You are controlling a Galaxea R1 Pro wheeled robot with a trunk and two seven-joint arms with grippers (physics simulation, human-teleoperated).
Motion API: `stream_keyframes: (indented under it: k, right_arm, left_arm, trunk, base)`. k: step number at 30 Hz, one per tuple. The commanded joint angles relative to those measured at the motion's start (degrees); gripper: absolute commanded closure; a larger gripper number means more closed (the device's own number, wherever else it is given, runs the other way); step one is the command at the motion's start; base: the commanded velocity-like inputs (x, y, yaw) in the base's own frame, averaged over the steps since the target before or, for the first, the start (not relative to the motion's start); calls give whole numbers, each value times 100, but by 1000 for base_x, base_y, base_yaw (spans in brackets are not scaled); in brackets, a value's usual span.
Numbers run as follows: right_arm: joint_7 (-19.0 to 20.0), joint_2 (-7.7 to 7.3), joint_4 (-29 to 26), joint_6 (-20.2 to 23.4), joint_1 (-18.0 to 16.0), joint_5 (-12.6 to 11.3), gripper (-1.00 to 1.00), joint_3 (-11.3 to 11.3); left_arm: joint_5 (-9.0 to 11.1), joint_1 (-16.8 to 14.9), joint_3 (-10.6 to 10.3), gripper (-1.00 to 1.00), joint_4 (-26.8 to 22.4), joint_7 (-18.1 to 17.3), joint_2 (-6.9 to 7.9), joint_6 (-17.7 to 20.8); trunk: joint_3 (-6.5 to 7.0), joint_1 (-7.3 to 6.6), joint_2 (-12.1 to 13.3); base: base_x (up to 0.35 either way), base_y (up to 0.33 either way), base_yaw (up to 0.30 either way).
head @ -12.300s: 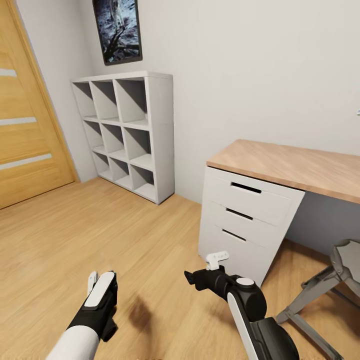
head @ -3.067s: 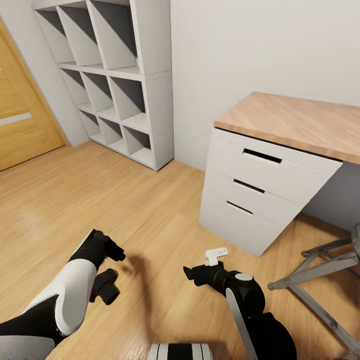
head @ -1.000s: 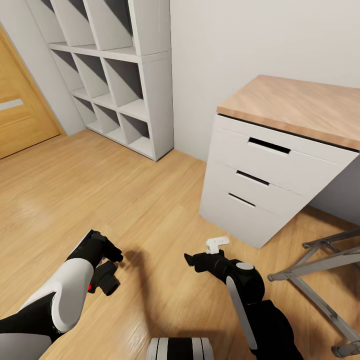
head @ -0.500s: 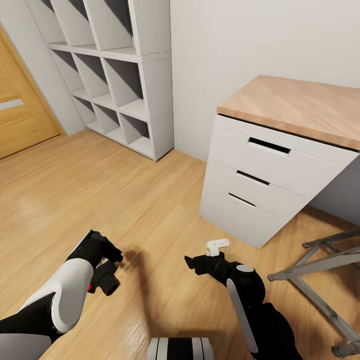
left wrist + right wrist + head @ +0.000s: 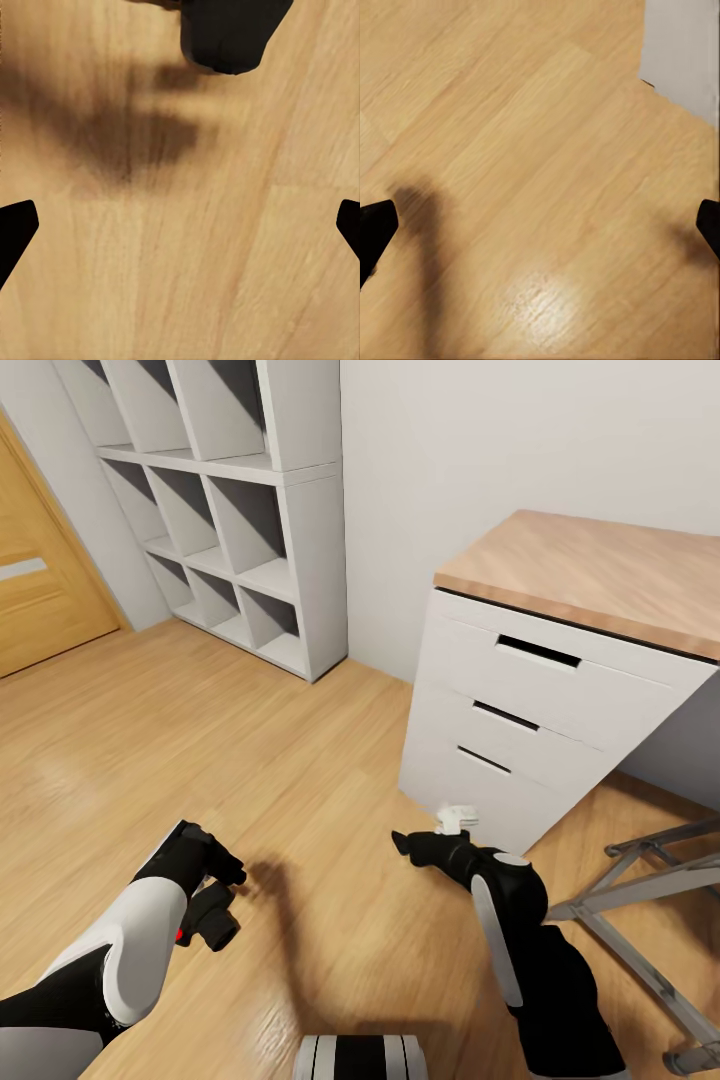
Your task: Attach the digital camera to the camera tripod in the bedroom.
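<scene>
A small black object with a red spot, apparently the digital camera [image 5: 208,926], lies on the wood floor close under my left forearm. In the left wrist view it is a black rounded shape [image 5: 231,31] at the picture's edge. My left gripper [image 5: 222,868] hangs just above the floor beyond it, open, with bare planks between its fingertips [image 5: 180,229]. My right gripper [image 5: 402,842] points low over the floor in front of the white drawer unit [image 5: 520,710]. It is open with nothing between its fingertips [image 5: 540,225]. The camera tripod is out of view.
The wood-topped desk [image 5: 600,575] stands at the right, with the grey legs of a stool [image 5: 640,880] beside it. White cube shelves [image 5: 250,480] line the far wall, and a wooden door [image 5: 40,590] is at the left. Open plank floor lies between.
My right arm has swung right and forward, nearer the drawer unit. The left arm and the black object have stayed put, and the view has held still over the last second.
</scene>
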Motion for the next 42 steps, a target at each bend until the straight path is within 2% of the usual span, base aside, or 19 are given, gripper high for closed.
stream_keyframes:
  k: [1,5,8,18,30,42]
  right_arm:
    - [5,2,-5,28,-6,-13,-100,-5]
    - [-58,4,-5,64,-274,-21,-100,-142]
    - [-87,6,-6,288,-568,-83,-100,-398]
    - [-83,-45,-10,779,-1013,-184,-100,-748]
    - [-58,-67,-13,892,-1125,-205,-100,-819]
    - [-49,-62,-14,915,-1118,-208,-100,-793]
  left_arm:
    - [23,-2,21,-100,-11,-2,-4,-29]
    - [20,-13,4,-100,-8,13,-6,-31]
    - [17,-23,-8,-100,-7,27,-3,-33]
    - [4,-26,-15,-100,102,21,5,-29]
    - [-43,-37,-20,-100,289,-2,8,-25]
    - [-51,-41,-29,-100,316,-10,17,-10]
  trunk:
    - [-4,-1,-2]
    - [-4,-1,-2]
    - [-4,-1,-2]
    - [-4,-1,-2]
    - [-13,-1,-2]
    - [-95,-1,-2]
  base:
    - [0,0,0]
    - [0,0,0]
    - [0,0,0]
    - [0,0,0]
    - [0,0,0]
    - [0,0,0]
